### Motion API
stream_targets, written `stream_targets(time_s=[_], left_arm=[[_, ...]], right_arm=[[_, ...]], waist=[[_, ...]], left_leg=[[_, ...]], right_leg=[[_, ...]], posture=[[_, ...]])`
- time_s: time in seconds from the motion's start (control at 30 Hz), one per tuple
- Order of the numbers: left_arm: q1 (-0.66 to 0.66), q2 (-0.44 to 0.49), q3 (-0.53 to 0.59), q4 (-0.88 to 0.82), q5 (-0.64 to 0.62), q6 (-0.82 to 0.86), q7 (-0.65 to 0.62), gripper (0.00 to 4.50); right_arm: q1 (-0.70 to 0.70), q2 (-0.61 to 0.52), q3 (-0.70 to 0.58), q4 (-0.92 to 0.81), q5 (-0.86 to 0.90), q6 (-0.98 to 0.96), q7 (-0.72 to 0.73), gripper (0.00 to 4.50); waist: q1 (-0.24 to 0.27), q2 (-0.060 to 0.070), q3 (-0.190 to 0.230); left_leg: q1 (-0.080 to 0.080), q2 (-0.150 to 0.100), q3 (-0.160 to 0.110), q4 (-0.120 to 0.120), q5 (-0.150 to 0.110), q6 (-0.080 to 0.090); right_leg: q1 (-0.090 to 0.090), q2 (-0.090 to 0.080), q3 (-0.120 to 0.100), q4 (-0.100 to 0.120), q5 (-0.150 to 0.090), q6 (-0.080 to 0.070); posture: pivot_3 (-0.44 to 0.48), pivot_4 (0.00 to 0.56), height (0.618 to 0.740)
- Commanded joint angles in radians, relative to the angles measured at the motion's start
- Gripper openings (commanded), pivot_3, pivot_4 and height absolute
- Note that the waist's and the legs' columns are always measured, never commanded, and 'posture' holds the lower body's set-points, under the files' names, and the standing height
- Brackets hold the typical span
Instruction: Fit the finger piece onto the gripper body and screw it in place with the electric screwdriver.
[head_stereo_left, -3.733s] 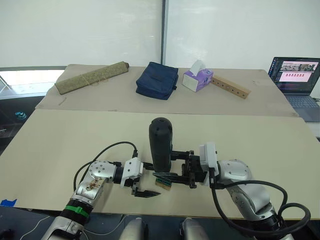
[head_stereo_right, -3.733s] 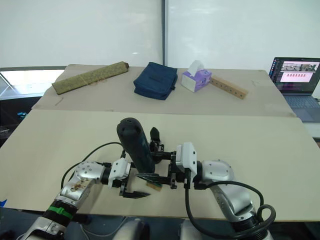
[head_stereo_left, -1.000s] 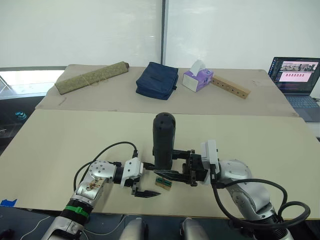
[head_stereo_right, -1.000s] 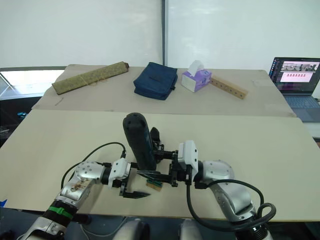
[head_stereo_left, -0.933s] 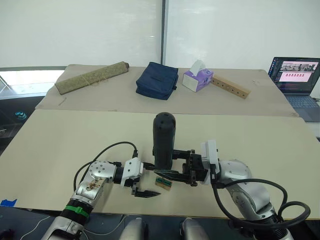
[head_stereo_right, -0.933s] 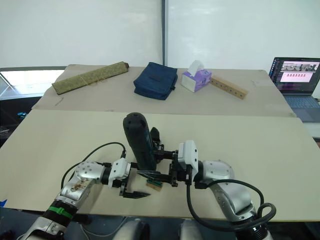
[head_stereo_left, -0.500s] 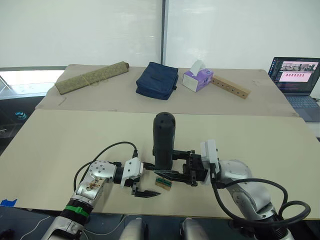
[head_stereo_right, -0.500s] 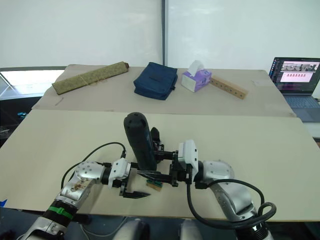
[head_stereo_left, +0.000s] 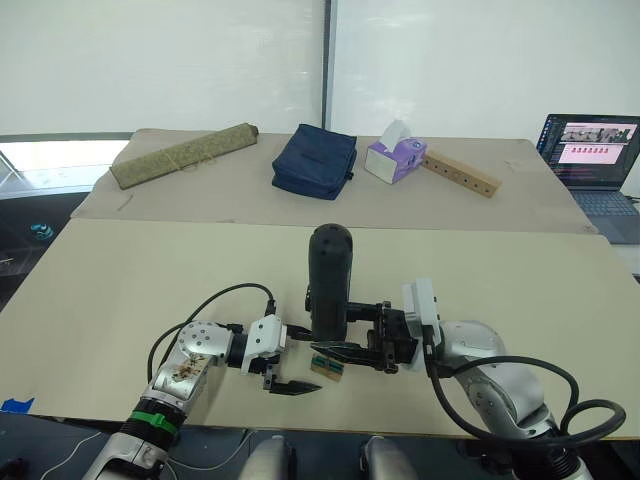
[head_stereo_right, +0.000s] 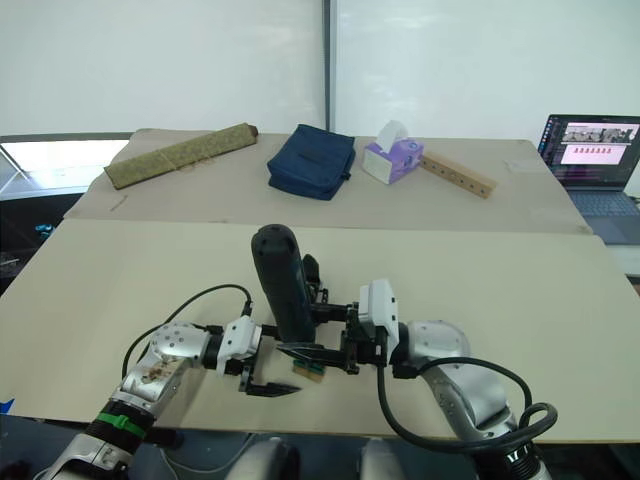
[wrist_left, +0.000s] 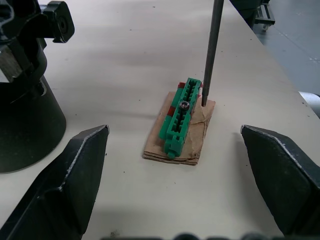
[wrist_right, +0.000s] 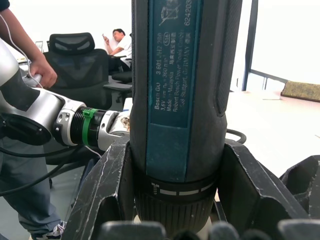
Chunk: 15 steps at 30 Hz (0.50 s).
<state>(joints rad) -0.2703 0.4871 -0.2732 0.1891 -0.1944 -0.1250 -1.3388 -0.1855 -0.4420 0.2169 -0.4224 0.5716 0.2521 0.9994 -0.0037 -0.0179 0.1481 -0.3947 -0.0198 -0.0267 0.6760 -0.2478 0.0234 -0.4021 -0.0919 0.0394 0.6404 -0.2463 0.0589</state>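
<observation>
Upright near the front edge of the table (head_stereo_left: 120, 280), the electric screwdriver (head_stereo_left: 329, 280) was seen in the left eye view, clamped low on its barrel by the right gripper (head_stereo_left: 352, 327). Just below it lay a small green-topped block (head_stereo_left: 325, 367), with the left gripper (head_stereo_left: 292, 362) beside it, fingers spread apart and holding nothing. A dark piece (head_stereo_left: 308, 298) showed just behind the screwdriver; whether it was the gripper body could not be told. At the far side of the table were a rolled mat (head_stereo_left: 183, 154), a blue bag (head_stereo_left: 315, 160), a tissue box (head_stereo_left: 394, 153), a wooden bar (head_stereo_left: 460, 172) and a laptop (head_stereo_left: 588, 150).

In the left wrist view, the screwdriver's thin bit (wrist_left: 212, 50) was seen standing upright, its tip down at the edge of the green-topped block (wrist_left: 180, 120), just beside a small screw head (wrist_left: 184, 105) in the green strip. The left fingers (wrist_left: 65, 185) were set wide on either side of the block, apart from it.

In the right wrist view, the screwdriver body (wrist_right: 182, 100) was gripped between the two fingers (wrist_right: 107, 190). People (wrist_right: 120, 42) were seen behind.
</observation>
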Motion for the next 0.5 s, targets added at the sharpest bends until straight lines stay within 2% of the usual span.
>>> stream_targets(time_s=[0.03,0.5], left_arm=[[0.025,-0.008,-0.046,0.020,0.023,0.022,0.001,4.45],[0.023,-0.008,-0.047,0.027,0.026,0.016,0.001,4.45]], right_arm=[[-0.029,0.021,-0.043,-0.049,0.046,-0.018,-0.008,1.90],[-0.030,0.031,-0.033,-0.028,0.004,-0.033,0.006,1.90]], waist=[[0.000,0.000,0.000],[0.000,0.000,0.000]], left_leg=[[0.000,0.000,0.000,0.000,0.000,0.000],[0.000,0.000,0.000,0.000,0.000,0.000]], right_leg=[[0.000,0.000,0.000,0.000,0.000,0.000],[0.000,0.000,0.000,0.000,0.000,0.000]], posture=[[0.000,0.150,0.740],[0.000,0.150,0.740]])
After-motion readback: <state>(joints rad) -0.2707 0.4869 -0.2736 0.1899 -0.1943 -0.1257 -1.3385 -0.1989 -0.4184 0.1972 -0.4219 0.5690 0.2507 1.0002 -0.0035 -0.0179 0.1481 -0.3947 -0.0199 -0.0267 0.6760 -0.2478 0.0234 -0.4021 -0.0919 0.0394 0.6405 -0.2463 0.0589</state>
